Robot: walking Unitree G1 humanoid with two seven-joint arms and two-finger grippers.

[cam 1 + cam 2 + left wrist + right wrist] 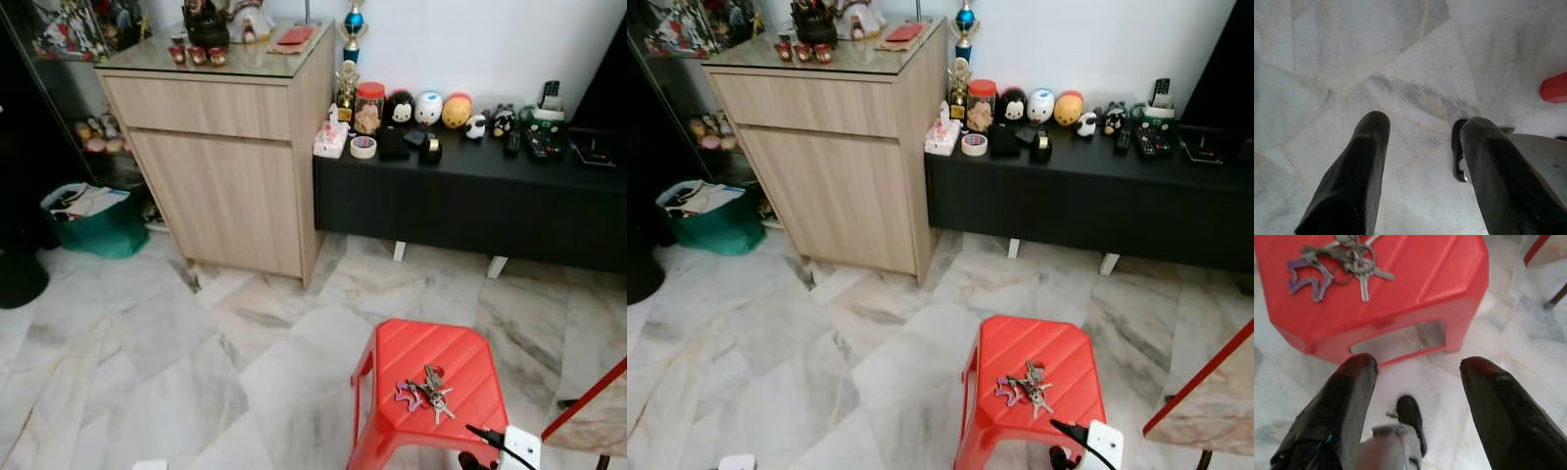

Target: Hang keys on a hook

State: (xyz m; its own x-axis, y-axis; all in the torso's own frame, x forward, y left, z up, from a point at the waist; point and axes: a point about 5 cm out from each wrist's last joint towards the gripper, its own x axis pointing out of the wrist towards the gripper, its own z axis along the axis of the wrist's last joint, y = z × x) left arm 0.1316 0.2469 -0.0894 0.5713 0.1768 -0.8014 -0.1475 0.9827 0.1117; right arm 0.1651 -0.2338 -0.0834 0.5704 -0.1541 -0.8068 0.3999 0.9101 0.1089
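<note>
Red stool (431,367) bears keys (424,389), beyond parted right fingers (1352,382).

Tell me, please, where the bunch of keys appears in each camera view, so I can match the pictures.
Left eye view: keys lie on the red stool, lower right of centre.
Right eye view: keys on the same stool top, lower centre-right.
Left wrist view: no keys; just a red corner of the stool at the edge.
Right wrist view: keys on the stool, beyond the open fingers.
Shared landmark: the red stool.
</note>
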